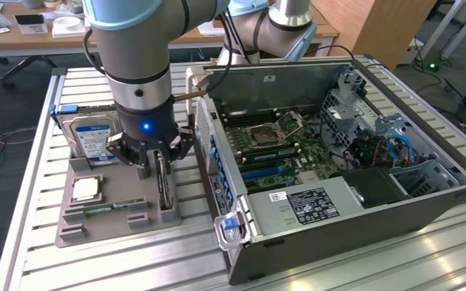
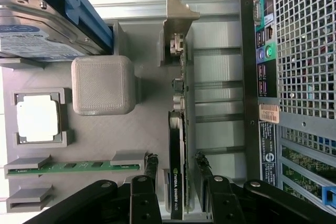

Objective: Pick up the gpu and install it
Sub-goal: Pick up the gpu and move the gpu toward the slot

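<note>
The gpu [image 2: 177,145] stands on edge in a slot of the grey holder tray [image 2: 142,129], its silver end bracket [image 2: 176,30] at the far end and its black face to one side. In the exterior view the gpu [image 1: 164,191] sits at the tray's side nearest the computer. My gripper [image 2: 177,163] is lowered over it, open, with one finger [image 2: 151,167] on each side of the card and a small gap on both sides. From outside, the gripper [image 1: 153,160] hangs straight down over the card's upper edge.
The tray [image 1: 95,229] also holds a hard drive with a blue-white label [image 1: 94,138], a CPU [image 1: 85,189] and a RAM stick [image 1: 104,209]. The opened computer case [image 1: 338,157] lies close to the exterior view's right of the tray, its motherboard [image 1: 273,151] exposed.
</note>
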{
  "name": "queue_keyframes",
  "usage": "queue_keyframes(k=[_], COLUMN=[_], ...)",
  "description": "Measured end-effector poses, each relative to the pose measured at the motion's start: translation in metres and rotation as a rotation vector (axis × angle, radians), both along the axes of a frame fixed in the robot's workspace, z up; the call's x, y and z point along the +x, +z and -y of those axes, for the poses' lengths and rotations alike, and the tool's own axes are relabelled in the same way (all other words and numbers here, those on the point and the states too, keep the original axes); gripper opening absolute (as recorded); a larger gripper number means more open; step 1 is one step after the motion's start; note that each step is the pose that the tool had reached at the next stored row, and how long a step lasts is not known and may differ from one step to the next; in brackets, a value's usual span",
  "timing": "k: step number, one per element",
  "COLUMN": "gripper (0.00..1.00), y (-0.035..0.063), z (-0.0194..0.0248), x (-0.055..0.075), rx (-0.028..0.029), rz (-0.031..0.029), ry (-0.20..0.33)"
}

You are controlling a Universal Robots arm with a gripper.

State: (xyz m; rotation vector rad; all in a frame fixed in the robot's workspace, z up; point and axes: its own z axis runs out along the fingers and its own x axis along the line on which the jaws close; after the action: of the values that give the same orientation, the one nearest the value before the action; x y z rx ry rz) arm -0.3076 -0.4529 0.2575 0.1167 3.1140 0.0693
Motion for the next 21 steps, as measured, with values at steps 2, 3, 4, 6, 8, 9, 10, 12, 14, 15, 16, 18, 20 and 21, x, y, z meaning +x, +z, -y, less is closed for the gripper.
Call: queue_keyframes(k=[2, 3, 4, 6, 8, 9, 10, 12, 14, 15, 16, 18, 20, 21], gripper=[0.42, 0.42, 0.42, 0.42, 0.42, 0.42, 0.42, 0.42, 0.42, 0.42, 0.42, 0.42, 0.42, 0.42], y=[-0.0003, -0.0003, -0.0004, -0.0004, -0.0007, -0.0011, -0.0014, -0.0018, -0.0022, -0.0023, -0.0025, -0.0028, -0.0032, -0.0036], z=[0.0000, 0.0000, 0.0000, 0.0000, -0.0001, -0.0002, -0.0002, -0.0007, -0.0014, -0.0019, -0.0024, -0.0036, -0.0049, -0.0055], x=[0.0000, 0.0000, 0.0000, 0.0000, 0.0000, 0.0001, 0.0001, 0.0002, 0.0005, 0.0006, 0.0008, 0.0011, 0.0015, 0.0018], rx=[-0.0002, -0.0002, 0.0000, 0.0000, -0.0001, 0.0001, 0.0001, 0.0001, 0.0001, 0.0000, 0.0000, 0.0000, 0.0000, 0.0000], rz=[-0.0002, -0.0001, 0.0000, 0.0000, -0.0001, 0.0001, 0.0001, 0.0001, 0.0001, 0.0001, 0.0001, 0.0000, 0.0000, 0.0001], ry=[0.000, 0.000, 0.000, 0.000, 0.000, 0.000, 0.000, 0.000, 0.000, 0.000, 0.000, 0.000, 0.000, 0.000])
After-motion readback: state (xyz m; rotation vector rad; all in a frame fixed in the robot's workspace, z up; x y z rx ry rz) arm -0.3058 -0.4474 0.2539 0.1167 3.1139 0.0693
